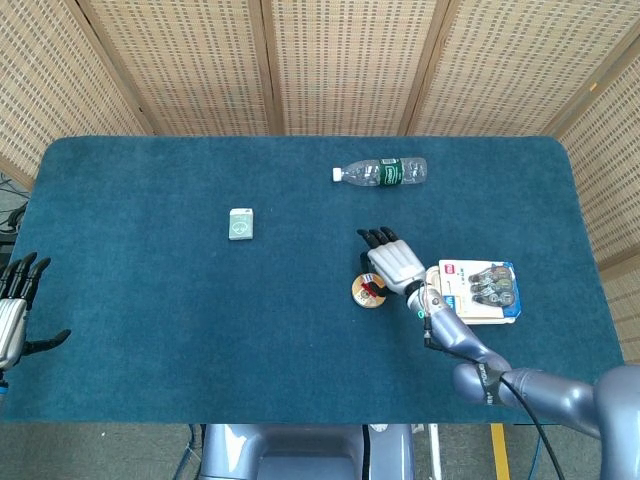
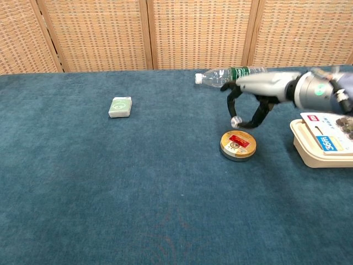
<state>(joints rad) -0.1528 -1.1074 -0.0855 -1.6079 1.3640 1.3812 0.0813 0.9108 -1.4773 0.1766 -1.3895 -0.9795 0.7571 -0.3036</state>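
1. Above the blue table (image 1: 150,330), the right hand (image 1: 393,262) hovers over the round tin (image 2: 237,145), fingers curled apart, holding a small white ball.
2. Carry stage, seemingly; next, lowering and releasing the ball.
3. Left hand (image 1: 14,310) idles spread at the table's edge.

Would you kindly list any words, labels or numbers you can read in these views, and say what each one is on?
"36", partly cut off: white figures on the blue patch of the blister pack.
Red tag at that pack's top corner: white print, too small to read.
Round tin, below the right hand: red lid label, blurred.
Small green-and-white packet: round emblem, unreadable.
Water bottle: green label, unreadable.
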